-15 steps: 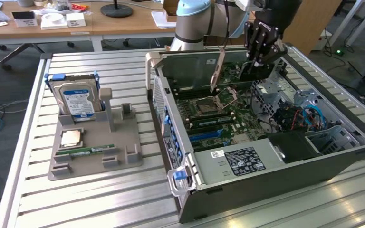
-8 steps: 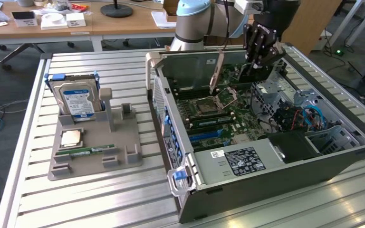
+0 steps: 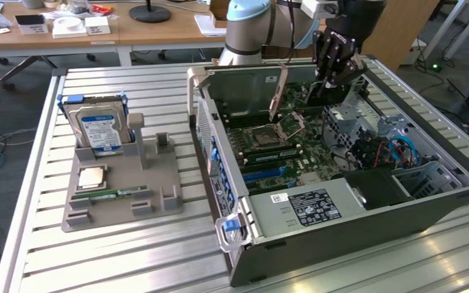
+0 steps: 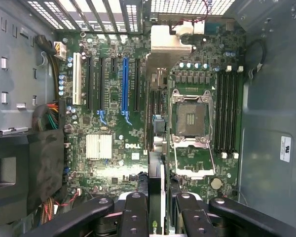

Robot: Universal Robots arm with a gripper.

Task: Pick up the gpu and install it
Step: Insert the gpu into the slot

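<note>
One gpu [image 4: 156, 170] is hanging edge-on, clamped between the two dark fingers [image 4: 135, 207] of the hand [image 4: 159, 207], with its silver bracket [image 4: 170, 39] lying toward the vented end of the case. The card is hovering inside the open case [image 3: 365, 213], over the green motherboard [image 4: 113, 148], in line with the strip between the blue slot [image 4: 125, 84] and the empty CPU socket [image 4: 190, 118]. Whether its lower edge is touching the board cannot be told.

In the exterior view the hand [image 3: 336, 76] is reaching down from the arm [image 3: 251, 24] into the far end of the case, near the rear wall. The case is lying on its side on the slatted metal surface [image 3: 96, 262], its side panel off and its cables and drive bays showing.

Well apart from the case, toward the exterior view's left, a grey holder [image 3: 120, 207] is resting on the same surface. It is carrying a blue-labelled hard drive [image 3: 98, 125] standing upright, a CPU chip [image 3: 93, 177] lying flat and a narrow green RAM stick [image 3: 116, 193] just beside the chip.
</note>
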